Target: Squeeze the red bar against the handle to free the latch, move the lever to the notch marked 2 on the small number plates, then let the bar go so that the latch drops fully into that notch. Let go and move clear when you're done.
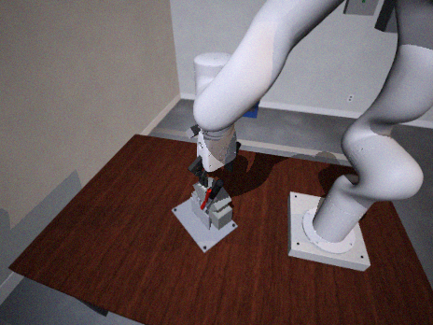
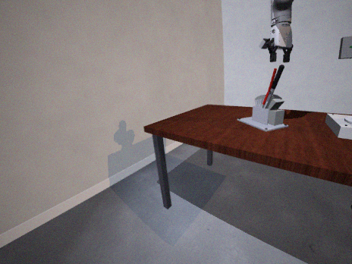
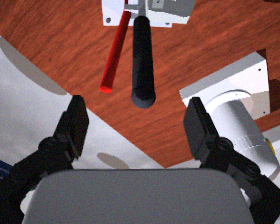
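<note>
The lever unit [image 1: 212, 213] [image 2: 268, 116] is a grey block on a light base plate on the brown table [image 1: 117, 239] [image 2: 212, 126]. A black handle [image 2: 278, 77] [image 3: 143, 56] [image 1: 217, 186] rises from it, leaning. The thin red bar [image 2: 271, 84] [image 3: 116, 53] [image 1: 205, 200] stands beside the handle, spread a little apart from it. My gripper [image 2: 279, 58] [image 3: 136, 108] [image 1: 205, 171] is open and empty. It hangs straight above the handle's top, a short way clear of it, with one finger on each side. The number plates are too small to read.
The arm's own white mounting base [image 1: 327, 239] [image 2: 339, 124] [image 3: 240, 85] stands on the table to the right of the lever unit. Walls stand behind and to the left of the table. A white cylinder [image 1: 210, 68] seen near the corner is part of the arm.
</note>
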### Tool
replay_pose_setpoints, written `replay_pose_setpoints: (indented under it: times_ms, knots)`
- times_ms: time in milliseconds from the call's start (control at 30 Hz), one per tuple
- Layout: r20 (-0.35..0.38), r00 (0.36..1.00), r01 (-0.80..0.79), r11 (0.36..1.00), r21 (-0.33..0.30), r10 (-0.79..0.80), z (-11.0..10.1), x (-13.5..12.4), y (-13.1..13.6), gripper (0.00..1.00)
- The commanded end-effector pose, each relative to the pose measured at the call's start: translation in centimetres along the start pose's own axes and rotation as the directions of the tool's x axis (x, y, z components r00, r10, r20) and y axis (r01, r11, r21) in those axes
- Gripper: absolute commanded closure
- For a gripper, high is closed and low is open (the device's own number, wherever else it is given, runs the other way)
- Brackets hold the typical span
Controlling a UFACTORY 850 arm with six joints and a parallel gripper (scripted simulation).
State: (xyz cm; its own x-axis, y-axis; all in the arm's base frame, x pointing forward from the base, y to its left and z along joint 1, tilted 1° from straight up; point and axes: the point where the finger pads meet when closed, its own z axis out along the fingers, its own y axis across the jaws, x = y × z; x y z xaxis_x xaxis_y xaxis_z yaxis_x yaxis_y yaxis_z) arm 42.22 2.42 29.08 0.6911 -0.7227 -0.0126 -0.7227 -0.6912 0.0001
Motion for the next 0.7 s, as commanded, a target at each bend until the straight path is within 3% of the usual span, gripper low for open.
replay_pose_setpoints:
  times_ms: [0, 667]
  knots:
    - [-0.001, 1.0, 0.0, 1.0, 0.001, 0.0, 0.4, 0.0, 0.0, 0.01]
    - [-0.001, 1.0, 0.0, 1.0, 0.001, 0.0, 3.8, 0.0, -0.1, 0.01]
